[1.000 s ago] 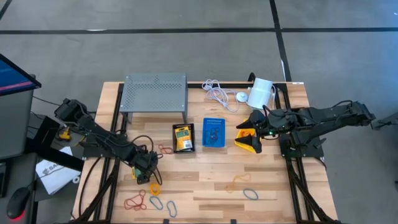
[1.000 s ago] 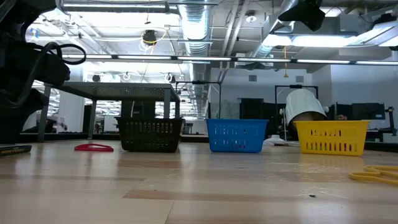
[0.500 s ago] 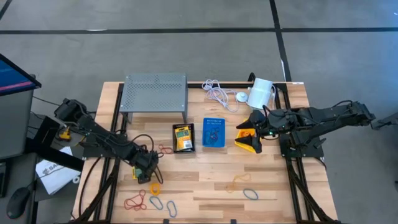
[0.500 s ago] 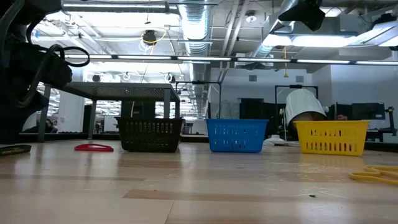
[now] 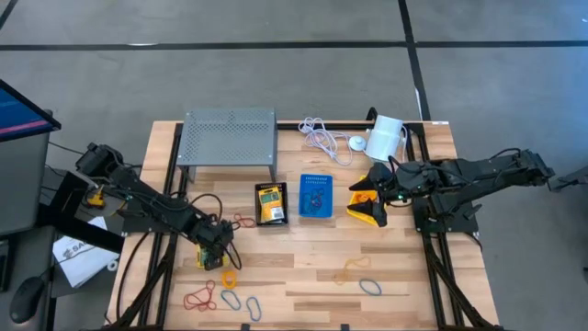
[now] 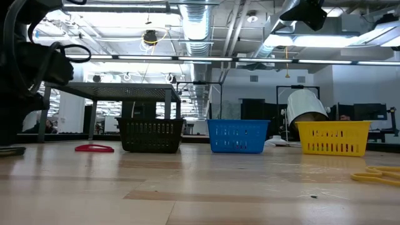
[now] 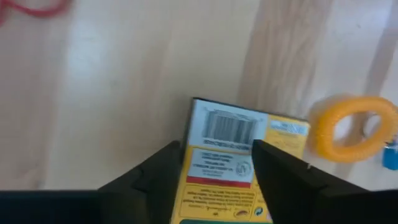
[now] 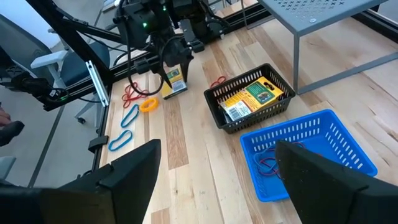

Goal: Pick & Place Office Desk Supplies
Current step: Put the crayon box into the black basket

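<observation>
The left claw [image 7: 214, 168] sits low over the tabletop [image 5: 303, 257], its fingers straddling a yellow card packet [image 7: 233, 171] but seemingly not yet pinching it. From here, a grip so near the packet's edge could let it pivot or slide free on lifting. The orange loop [image 7: 351, 127] lying just beside might get dragged along. The right claw [image 5: 372, 195] hangs spread over the yellow bin [image 5: 366, 210].
</observation>
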